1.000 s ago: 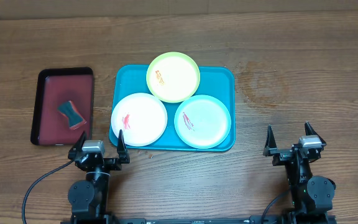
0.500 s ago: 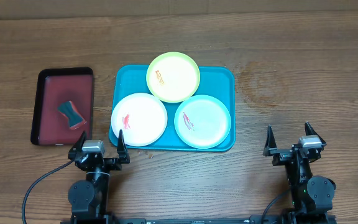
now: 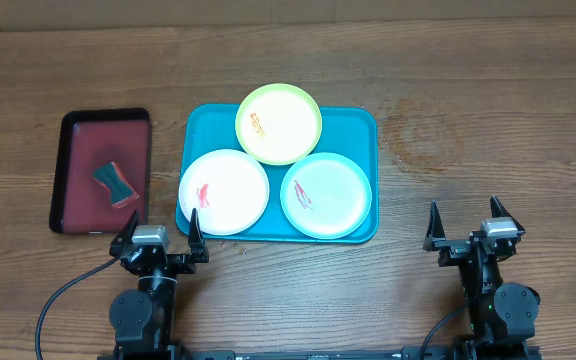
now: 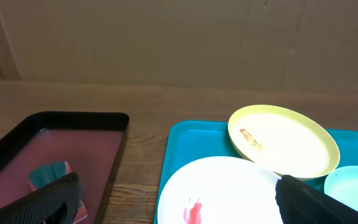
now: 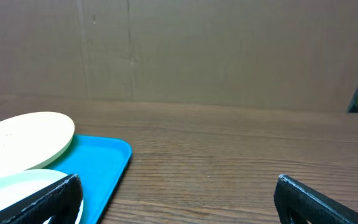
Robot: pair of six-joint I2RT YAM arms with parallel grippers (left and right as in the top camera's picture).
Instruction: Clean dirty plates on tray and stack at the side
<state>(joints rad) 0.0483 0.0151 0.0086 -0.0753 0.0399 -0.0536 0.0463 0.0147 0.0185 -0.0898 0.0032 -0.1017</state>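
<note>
Wooden table point(image 3: 488, 120), brown grain, cardboard wall behind; carries everything below.

1. Tray point(image 3: 356, 124), bright turquoise, rounded corners, raised rim; centre of the table. Holds all three plates.
2. Dark red tray point(image 3: 76, 205), black rim; just beside the turquoise one on its left, apart from it.
3. Yellow-green plate point(image 3: 279, 123), far side of the tray, overhanging the far rim; orange-red smear left of centre. The left wrist view suggests that its near edge rides over the white plate.
4. White plate point(image 3: 224, 192), near-left, overhanging the tray's left rim; red smear.
5. Mint-blue plate point(image 3: 327, 195), near-right, inside the rim; red smear.
6. Left gripper point(image 3: 161, 222), near edge of the table, in front of the tray's left corner; fingers spread, nothing between them.
7. Right gripper point(image 3: 464, 215), near edge, well right of the tray; fingers spread, likewise empty.
8. Scrubber point(image 3: 115, 182), teal and red, lying on the dark red tray.

Status: nothing cleaned, nothing stacked, by the look of it.

Hazards, as judged: lifting the white plate first may drag or tip the yellow-green one if they do overlap. Two plates overhang the rim, so a sideways nudge could slide them onto the table. Scrubbing an unheld plate may spin it.

Change against the frames a second and half a second ago: none; plates, trays, scrubber and both arms sit exactly as they were.
</note>
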